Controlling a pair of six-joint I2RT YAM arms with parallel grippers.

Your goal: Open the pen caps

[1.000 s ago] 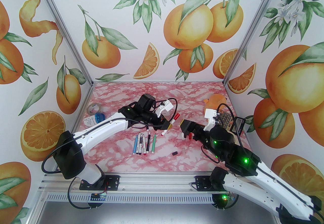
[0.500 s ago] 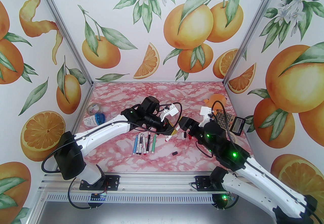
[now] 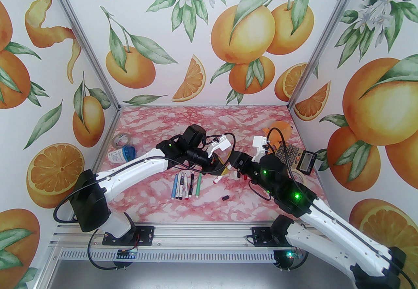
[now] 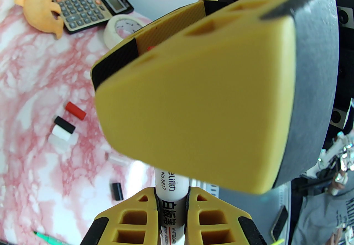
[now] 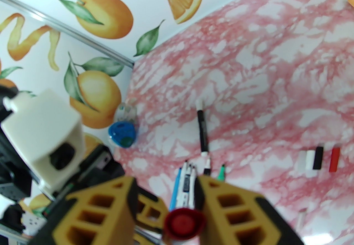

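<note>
My left gripper (image 4: 172,197) is shut on the barrel of a white printed pen (image 4: 169,183), held above the table's middle (image 3: 222,168). The pen's red cap (image 5: 184,223) sits between the fingers of my right gripper (image 5: 166,210); it touches one finger and a gap still shows on the other side. That right gripper (image 3: 232,165) meets the left one nose to nose. Loose pen caps lie together on the table: red (image 4: 75,110), black (image 4: 64,124) and white (image 4: 59,134). Another black cap (image 3: 225,197) lies apart. Several uncapped pens (image 3: 184,185) lie in a row.
A calculator (image 3: 290,154), an orange soft toy (image 3: 281,128) and a tape roll (image 3: 298,176) sit at the right. A second tape roll (image 3: 120,140) and a blue-lidded bottle (image 3: 122,154) lie at the left wall.
My right gripper has moved left up to the held pen, and its jaws have narrowed around the red cap. The left gripper shifted slightly right and lower, still holding the pen.
</note>
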